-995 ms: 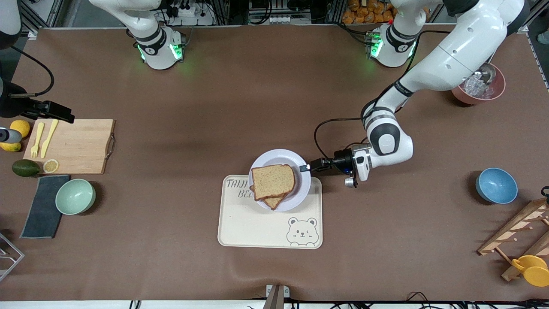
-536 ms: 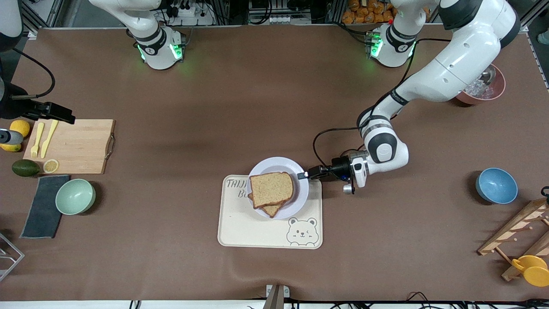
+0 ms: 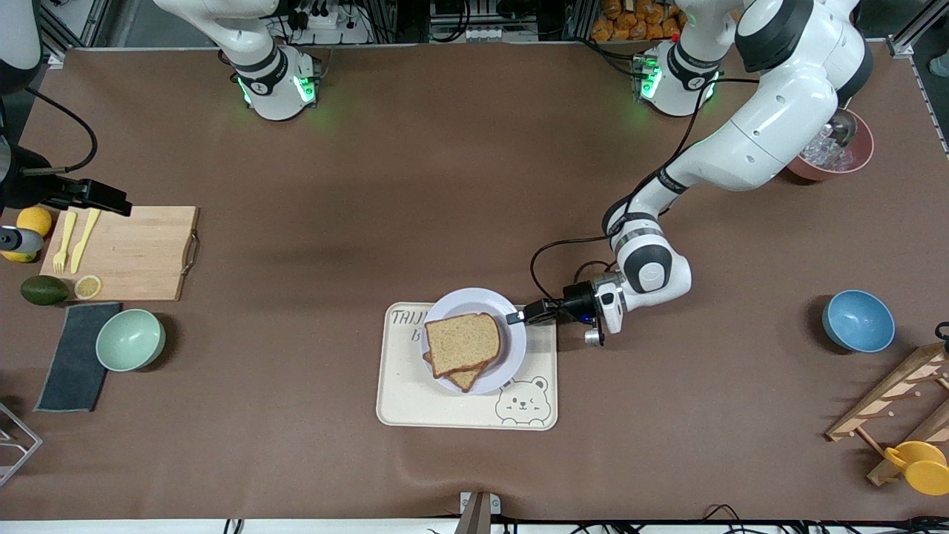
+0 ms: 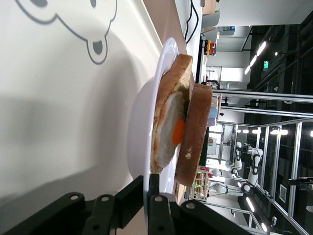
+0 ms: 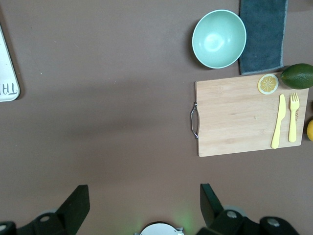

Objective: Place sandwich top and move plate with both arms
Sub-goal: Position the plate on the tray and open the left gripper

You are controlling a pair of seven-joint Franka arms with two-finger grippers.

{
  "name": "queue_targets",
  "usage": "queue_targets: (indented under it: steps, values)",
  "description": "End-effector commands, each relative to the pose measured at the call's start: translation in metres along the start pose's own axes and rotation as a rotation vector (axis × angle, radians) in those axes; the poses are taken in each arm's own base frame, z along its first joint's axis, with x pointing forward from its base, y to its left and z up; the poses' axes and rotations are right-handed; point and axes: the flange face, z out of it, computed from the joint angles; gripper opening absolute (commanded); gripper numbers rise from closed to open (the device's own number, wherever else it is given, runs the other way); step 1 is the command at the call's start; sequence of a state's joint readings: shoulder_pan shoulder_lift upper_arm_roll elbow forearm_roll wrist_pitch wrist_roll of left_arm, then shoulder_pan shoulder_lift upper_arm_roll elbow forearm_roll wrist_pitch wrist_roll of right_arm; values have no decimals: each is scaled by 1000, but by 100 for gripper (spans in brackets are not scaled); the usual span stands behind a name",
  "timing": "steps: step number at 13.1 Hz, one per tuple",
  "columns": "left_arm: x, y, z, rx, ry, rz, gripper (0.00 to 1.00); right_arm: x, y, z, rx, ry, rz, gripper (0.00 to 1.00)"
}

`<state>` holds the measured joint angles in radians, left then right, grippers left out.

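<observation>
The pale round plate point(image 3: 510, 343) lies over the cream bear-print tray point(image 3: 415, 400), its rim overhanging the tray's edge nearest the robots. On it the sandwich top point(image 3: 461, 343), a plain tan slice, lies askew on a lower slice with a fried egg point(image 4: 168, 134). My left gripper point(image 3: 514, 317) is shut on the plate's rim point(image 4: 159, 98) at the side toward the left arm's end, one finger above and one below. In the left wrist view the sandwich top point(image 4: 198, 132) shows edge-on. My right gripper point(image 5: 142, 205) waits open, high over bare table beside the cutting board.
Toward the right arm's end lie a wooden cutting board point(image 3: 122, 252) with a yellow fork and knife, a mint bowl point(image 3: 130, 340) and a dark cloth point(image 3: 74, 356). Toward the left arm's end are a blue bowl point(image 3: 858, 320), a pink bowl point(image 3: 852, 159) and a wooden rack point(image 3: 890, 404).
My left gripper has drawn the plate with the sandwich toward the front camera, farther onto the tray and slightly toward the right arm's end. The right arm has stayed put.
</observation>
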<state>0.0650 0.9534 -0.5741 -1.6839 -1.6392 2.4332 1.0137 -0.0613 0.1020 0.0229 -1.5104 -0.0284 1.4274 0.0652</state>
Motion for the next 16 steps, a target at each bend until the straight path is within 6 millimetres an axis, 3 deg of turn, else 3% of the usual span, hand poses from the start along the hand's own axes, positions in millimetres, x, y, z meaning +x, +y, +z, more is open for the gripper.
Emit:
queue_targets:
  steps: [1,6,7,8,9,16]
  values:
    - [11,2,7,-33,33,4,0,0,-1,-2,-21,7,8,100]
    - [20,-10,10,12,39,35,0,0,-1,-2,-22,4,8,100]
    - [23,-12,8,16,42,41,18,1,-1,-1,-22,3,8,100]
    - [23,-12,8,16,43,40,72,1,0,-1,-21,3,10,100]
    - [24,-10,6,18,43,49,100,1,-1,-1,-22,3,8,100]
    - [44,11,-22,25,74,122,100,1,0,-1,-21,3,4,100]
